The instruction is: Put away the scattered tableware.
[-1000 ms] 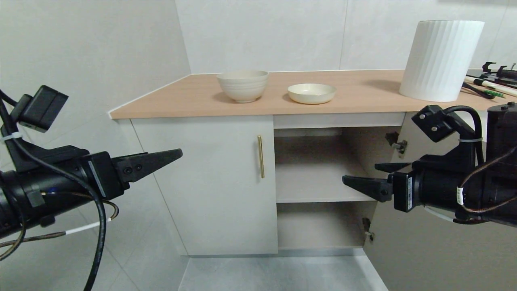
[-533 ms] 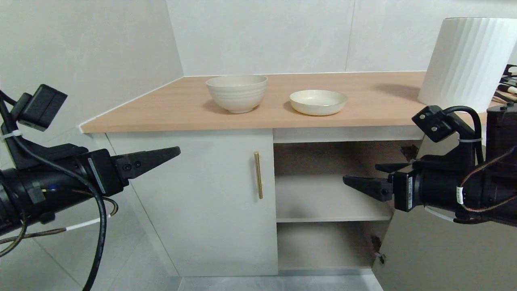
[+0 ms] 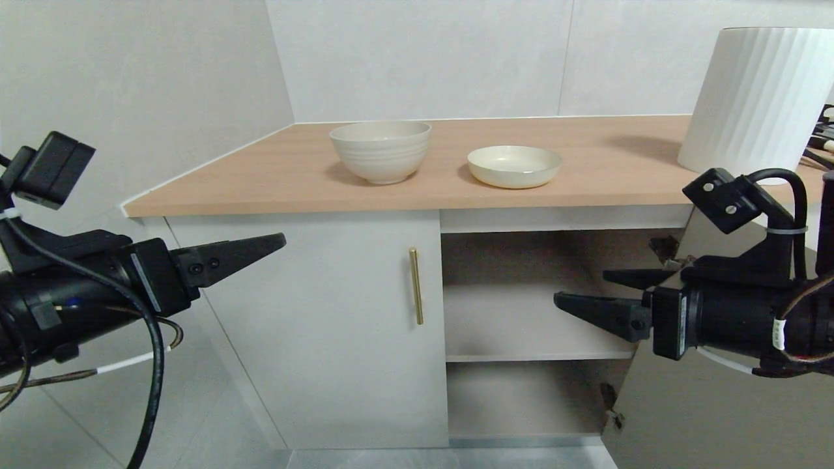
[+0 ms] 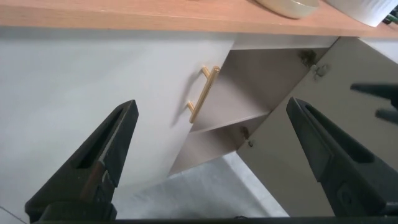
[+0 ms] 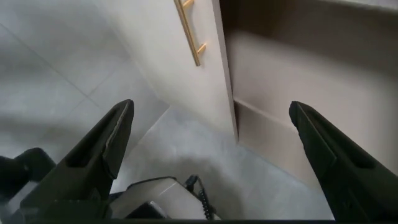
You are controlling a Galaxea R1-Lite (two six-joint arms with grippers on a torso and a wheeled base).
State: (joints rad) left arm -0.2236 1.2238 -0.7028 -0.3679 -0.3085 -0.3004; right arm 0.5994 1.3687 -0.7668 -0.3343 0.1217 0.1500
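Left hand (image 4: 211, 111) gaping, empty | right hand (image 3: 581, 286) likewise | ribbed cream bowl (image 3: 380, 151), shallow dish (image 3: 515, 166)

The left arm (image 3: 65, 306) extends level from the robot's left side, with the wrist close to horizontal. The left gripper (image 4: 211, 107) points forward and inward, its jaws spread wide and empty. The right arm (image 3: 736, 322) extends level from the right side and points inward. The right gripper (image 3: 581, 286) is likewise spread wide and empty. The two grippers are well apart, at similar height.

cream ribbed bowl (image 3: 380, 150) and shallow cream dish (image 3: 515, 165) sit upright, side by side, apart.
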